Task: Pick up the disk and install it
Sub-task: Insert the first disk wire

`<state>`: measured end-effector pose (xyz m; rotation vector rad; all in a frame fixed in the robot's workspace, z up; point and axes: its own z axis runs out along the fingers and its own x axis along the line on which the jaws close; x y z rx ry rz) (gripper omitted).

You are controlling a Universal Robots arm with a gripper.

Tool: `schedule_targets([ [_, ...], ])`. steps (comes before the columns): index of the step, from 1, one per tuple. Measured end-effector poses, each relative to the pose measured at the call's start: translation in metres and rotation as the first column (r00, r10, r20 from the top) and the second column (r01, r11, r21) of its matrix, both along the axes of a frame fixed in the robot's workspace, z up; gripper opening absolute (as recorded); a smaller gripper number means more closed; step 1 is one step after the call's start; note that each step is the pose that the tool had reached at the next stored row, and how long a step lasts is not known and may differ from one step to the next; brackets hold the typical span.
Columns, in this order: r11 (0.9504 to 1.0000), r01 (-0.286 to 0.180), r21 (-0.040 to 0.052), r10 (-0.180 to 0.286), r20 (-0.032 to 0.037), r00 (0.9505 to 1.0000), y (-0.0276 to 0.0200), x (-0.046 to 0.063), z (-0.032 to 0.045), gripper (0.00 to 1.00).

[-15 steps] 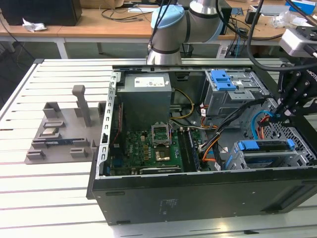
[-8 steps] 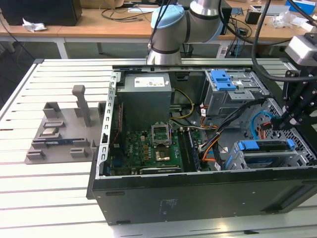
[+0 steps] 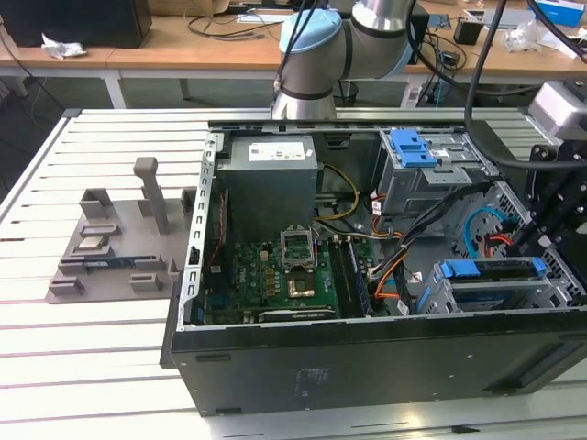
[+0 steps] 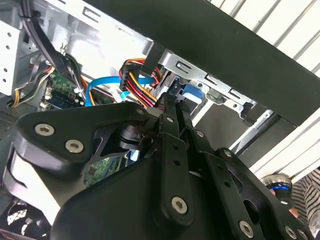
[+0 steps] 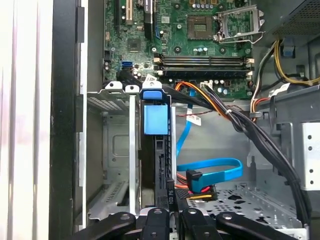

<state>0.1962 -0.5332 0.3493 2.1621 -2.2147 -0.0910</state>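
the disk (image 5: 156,165) stands on edge inside the lower drive cage (image 3: 500,293) of the open computer case (image 3: 367,367), at the case's corner nearest the exterior view's right, its blue rail (image 5: 154,117) showing at the cage mouth. the hand (image 5: 169,220) sits right at the disk's end, fingers (image 5: 157,222) nearly together around its thin edge.
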Motion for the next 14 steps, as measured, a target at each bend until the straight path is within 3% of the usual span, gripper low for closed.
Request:
schedule_targets([
  [3, 0.9999, 0.009, -0.0110, -0.009, 0.0003, 1.0000, -0.0002, -0.0005, -0.0016, 0.17],
  [14, 0.9998, 0.011, -0.0141, -0.011, 0.0003, 0.9999, -0.0003, -0.0044, -0.0077, 0.17],
])
